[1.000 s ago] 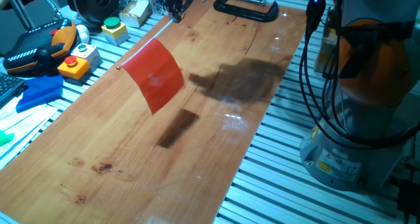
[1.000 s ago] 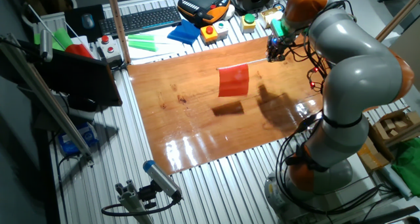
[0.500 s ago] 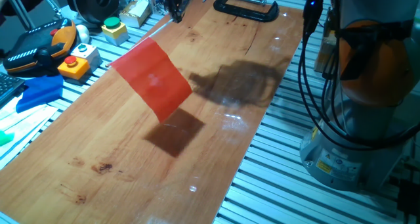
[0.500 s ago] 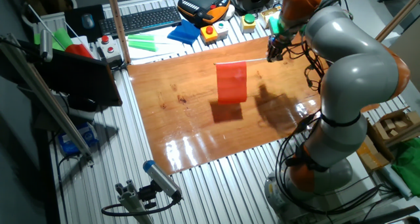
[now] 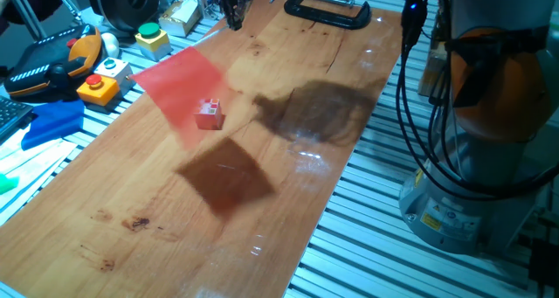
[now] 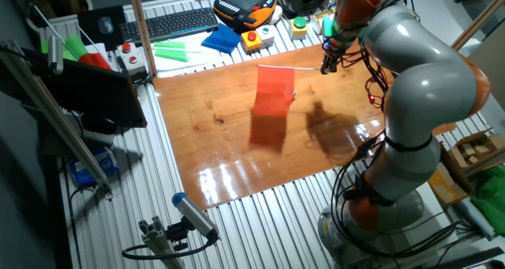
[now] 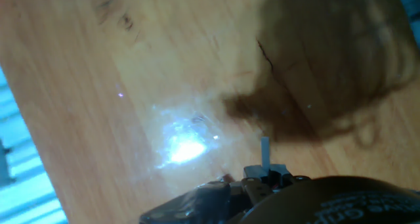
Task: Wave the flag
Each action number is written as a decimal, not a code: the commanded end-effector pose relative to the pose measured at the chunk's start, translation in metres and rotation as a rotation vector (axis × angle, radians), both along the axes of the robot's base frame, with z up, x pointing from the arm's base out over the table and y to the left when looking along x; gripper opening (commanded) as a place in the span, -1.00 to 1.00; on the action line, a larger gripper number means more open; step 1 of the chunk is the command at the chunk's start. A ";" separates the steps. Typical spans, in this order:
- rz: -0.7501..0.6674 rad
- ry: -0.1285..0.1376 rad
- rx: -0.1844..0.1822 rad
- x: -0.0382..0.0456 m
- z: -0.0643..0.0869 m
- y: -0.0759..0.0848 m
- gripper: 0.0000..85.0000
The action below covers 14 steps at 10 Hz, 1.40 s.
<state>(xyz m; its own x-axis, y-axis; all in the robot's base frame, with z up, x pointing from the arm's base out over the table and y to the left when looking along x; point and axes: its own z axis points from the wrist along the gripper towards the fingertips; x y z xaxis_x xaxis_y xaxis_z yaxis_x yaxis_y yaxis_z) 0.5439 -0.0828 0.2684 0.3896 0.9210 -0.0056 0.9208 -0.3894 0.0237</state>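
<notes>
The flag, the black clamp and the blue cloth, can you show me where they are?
flag (image 5: 179, 86): one fixed view, middle of the red sheet.
black clamp (image 5: 325, 11): one fixed view, on its long bar.
blue cloth (image 5: 51, 121): one fixed view, middle of the cloth.

One flag (image 5: 179, 93) — one claw (image 6: 327, 64), one clamp (image 5: 325, 10).

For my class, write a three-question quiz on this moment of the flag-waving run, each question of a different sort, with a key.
1. True or false: the flag lies flat on the wooden table.
2. What colour is the flag's cloth?
3. Multiple choice: the gripper holds the flag by A) the cloth's corner, B) the thin white stick, C) nothing; it is open.

Key:
1. False; it is held in the air, its shadow on the table below.
2. Red.
3. B.
</notes>
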 end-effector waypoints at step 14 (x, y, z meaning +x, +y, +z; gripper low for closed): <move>-0.559 0.083 0.021 0.0012 -0.001 -0.002 -0.98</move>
<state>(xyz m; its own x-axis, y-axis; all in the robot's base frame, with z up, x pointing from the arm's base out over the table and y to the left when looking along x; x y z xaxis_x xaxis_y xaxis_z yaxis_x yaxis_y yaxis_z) 0.5449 -0.0847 0.2672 0.7765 0.6288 -0.0406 0.6268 -0.7774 -0.0528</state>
